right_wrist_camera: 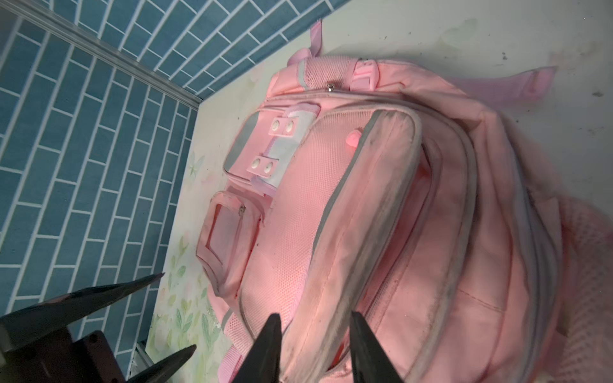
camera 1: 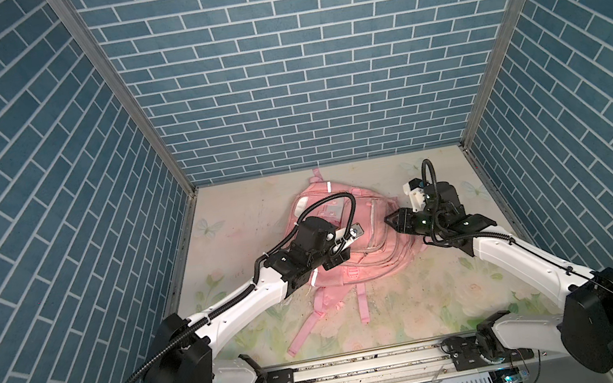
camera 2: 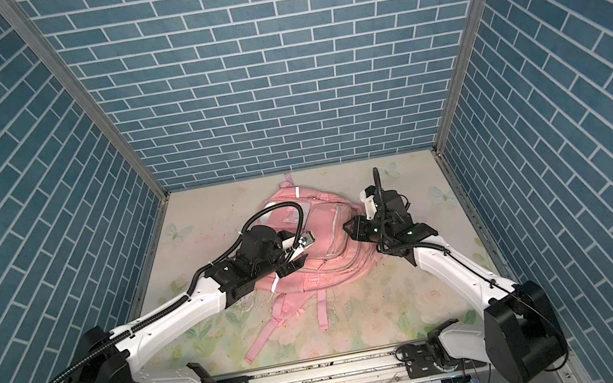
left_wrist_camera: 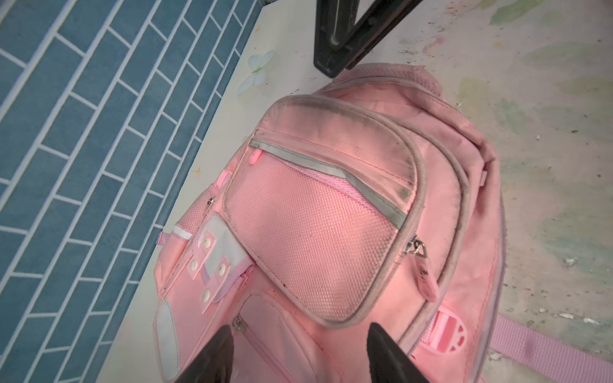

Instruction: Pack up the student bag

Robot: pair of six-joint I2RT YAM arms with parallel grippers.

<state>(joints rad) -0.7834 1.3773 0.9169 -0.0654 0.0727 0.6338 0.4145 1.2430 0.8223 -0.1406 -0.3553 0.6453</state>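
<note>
Update: student bag (camera 1: 373,251) lies front-up on the table (camera 1: 438,284), centre-back, straps (camera 1: 306,329) trailing toward its front edge. Your left end effector (left_wrist_camera: 298,326) hovers wide open over a small front pocket (left_wrist_camera: 275,331), holding nothing. Your right end effector (right_wrist_camera: 314,315) straddles the edge of the big front pocket (right_wrist_camera: 358,199), half-closed; whether it grips, I cannot tell

My left claw (left_wrist_camera: 300,335) is spread wide at the student bag (left_wrist_camera: 457,185), fingertips (left_wrist_camera: 219,351) either side of its small zip pocket (left_wrist_camera: 272,318). Beyond, a mesh front pocket (left_wrist_camera: 308,238) crossed by a grey strip (left_wrist_camera: 331,172); floral desk (left_wrist_camera: 547,165), blue brick wall (left_wrist_camera: 83,149).
</note>
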